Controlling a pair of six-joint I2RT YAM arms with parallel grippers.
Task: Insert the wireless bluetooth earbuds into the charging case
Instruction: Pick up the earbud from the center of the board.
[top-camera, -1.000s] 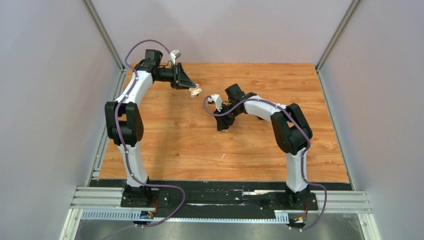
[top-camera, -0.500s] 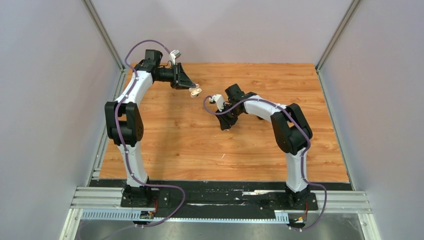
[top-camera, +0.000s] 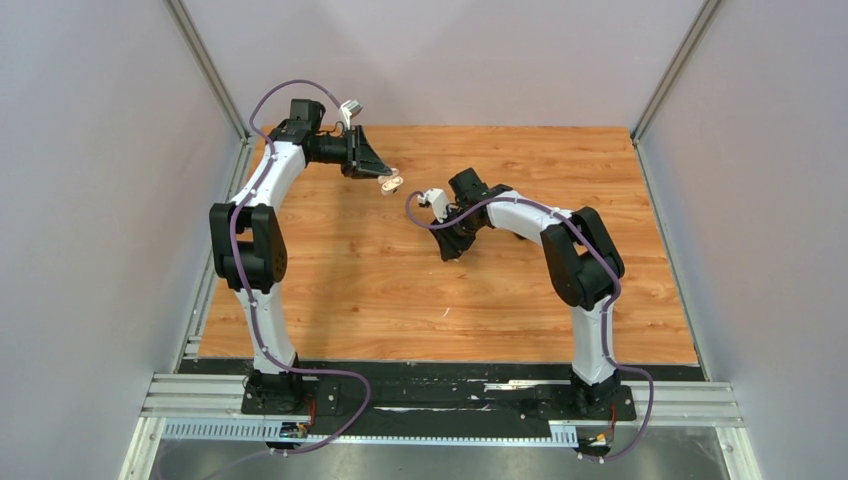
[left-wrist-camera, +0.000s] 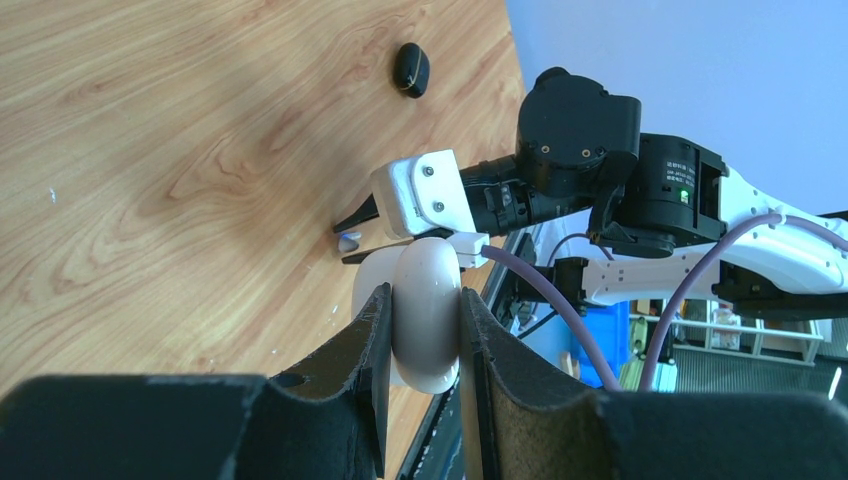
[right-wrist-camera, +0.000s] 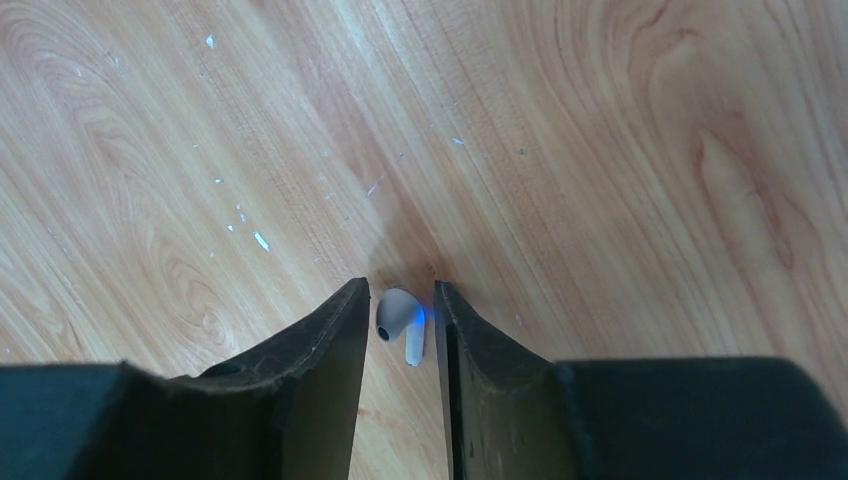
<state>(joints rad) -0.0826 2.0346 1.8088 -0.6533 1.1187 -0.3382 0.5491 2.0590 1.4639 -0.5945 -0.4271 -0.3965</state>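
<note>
My left gripper (left-wrist-camera: 425, 292) is shut on the white charging case (left-wrist-camera: 428, 320) and holds it above the back half of the table, just left of the middle. My right gripper (right-wrist-camera: 400, 290) points down at the wood near the table's middle (top-camera: 447, 255). A white earbud (right-wrist-camera: 400, 322) with a blue light lies on the table between its fingers. The jaws stand open and narrow, with a thin gap on the left side. The left wrist view shows that earbud (left-wrist-camera: 348, 240) under the right fingertips. A small black oval thing (left-wrist-camera: 410, 68) lies farther off on the wood.
The wooden table (top-camera: 330, 290) is walled by grey panels left, right and behind. A metal rail (top-camera: 440, 400) with both arm bases runs along the near edge. A tiny white fleck (top-camera: 446, 313) lies on the wood near the front.
The right wrist has shifted a little over the white earbud. The left arm and the case have not moved.
</note>
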